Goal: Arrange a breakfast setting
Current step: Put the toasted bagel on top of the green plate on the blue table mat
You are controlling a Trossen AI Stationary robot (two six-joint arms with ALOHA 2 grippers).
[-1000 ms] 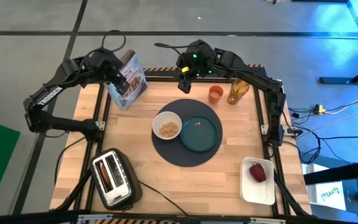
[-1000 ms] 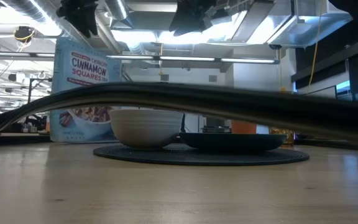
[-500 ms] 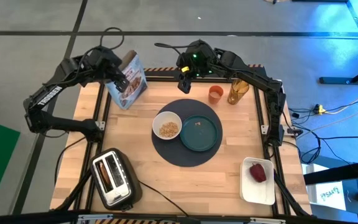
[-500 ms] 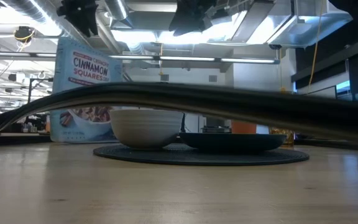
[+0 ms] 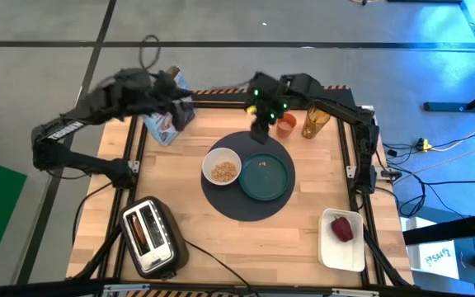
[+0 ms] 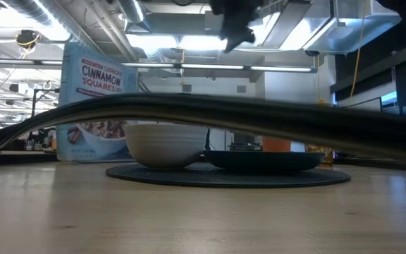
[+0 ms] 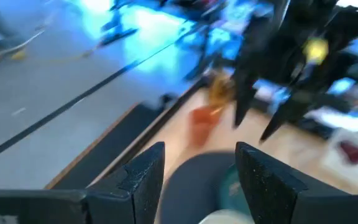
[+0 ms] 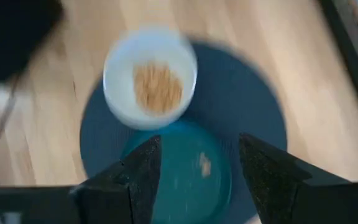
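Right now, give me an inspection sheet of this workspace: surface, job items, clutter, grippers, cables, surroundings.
Surface: wooden table, mostly bare in the front middle.
Job's things: white bowl with cereal and teal plate side by side on the dark mat; orange cup behind the mat; red fruit on the white tray.
Clutter: toaster, cereal box, amber bottle.
Grippers: left gripper by the box, right gripper over the mat's back edge, both jaws apart, empty.
Cables: black cable crossing the low view.
Surroundings: grey floor, ceiling ducts and lights.

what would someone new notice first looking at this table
A dark round mat at the table's centre carries a small white bowl of cereal beside a teal plate. The right gripper hovers open over the mat's far edge, near a small orange cup. A silver-black toaster stands at the near left corner.
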